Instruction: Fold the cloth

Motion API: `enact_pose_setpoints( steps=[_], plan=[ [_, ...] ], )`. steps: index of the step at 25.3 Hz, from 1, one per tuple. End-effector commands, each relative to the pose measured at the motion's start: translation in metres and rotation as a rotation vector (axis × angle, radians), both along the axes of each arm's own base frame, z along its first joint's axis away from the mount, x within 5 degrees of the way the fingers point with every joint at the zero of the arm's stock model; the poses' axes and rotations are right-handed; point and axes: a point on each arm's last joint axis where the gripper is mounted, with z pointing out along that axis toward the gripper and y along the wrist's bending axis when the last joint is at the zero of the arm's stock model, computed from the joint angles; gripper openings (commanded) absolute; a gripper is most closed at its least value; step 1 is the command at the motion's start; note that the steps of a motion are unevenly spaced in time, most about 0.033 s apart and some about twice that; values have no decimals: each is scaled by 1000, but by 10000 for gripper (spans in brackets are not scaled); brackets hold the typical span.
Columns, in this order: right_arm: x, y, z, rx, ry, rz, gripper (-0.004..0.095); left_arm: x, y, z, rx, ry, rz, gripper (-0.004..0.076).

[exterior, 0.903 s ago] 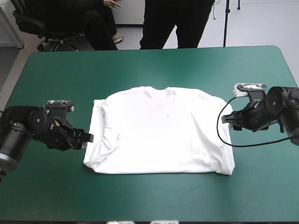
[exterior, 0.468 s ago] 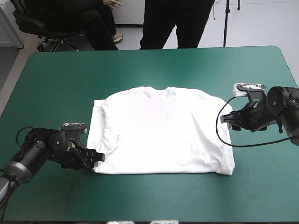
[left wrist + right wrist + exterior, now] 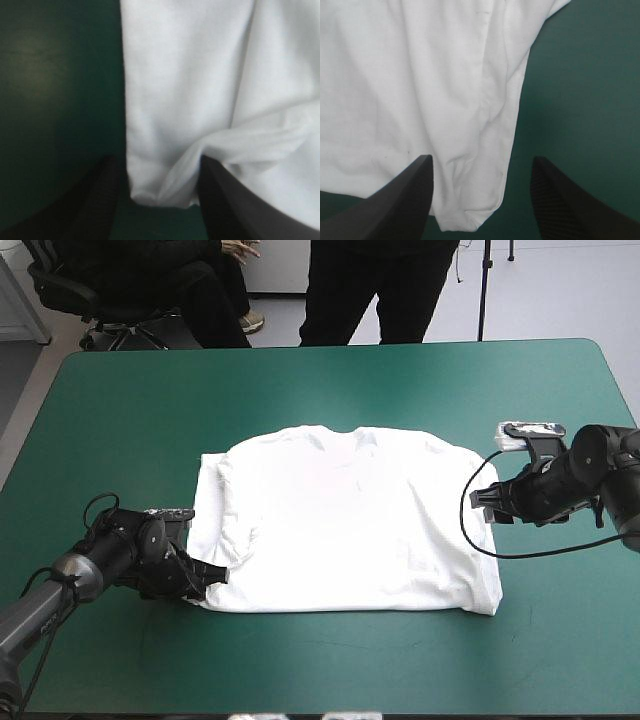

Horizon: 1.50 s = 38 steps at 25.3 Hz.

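Since earlier my left gripper [image 3: 155, 161] has slid to the near-left corner of the T-shirt [image 3: 345, 525], flat at the table's [image 3: 330, 390] middle; my right gripper [image 3: 481, 159] stands open well above, the left open around cloth I judge soft and light, best pinched at corners.

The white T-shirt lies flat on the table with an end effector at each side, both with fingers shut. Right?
Not quite: both are open. In the left wrist view the left end effector has its fingers apart around a corner of the T-shirt; the right wrist view shows the right end effector likewise open. The rest holds.
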Motion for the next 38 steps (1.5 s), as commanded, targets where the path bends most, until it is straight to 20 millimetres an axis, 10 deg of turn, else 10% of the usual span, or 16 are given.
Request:
enact_pose_setpoints(
  steps=[1,5,14,38],
  plan=[
    [-7,1,17,23,-42,21,550,5,-5,-6,-16,10,-15,225],
    [-22,8,25,22,-35,63,550,6,-6,-7,-22,12,-38,-10],
    [-66,28,50,-10,-170,66,554,6,-6,-7,-16,10,-58,-18],
    [-59,41,-121,-60,100,-83,464,5,-7,-7,-32,16,-53,-18]
  ],
)
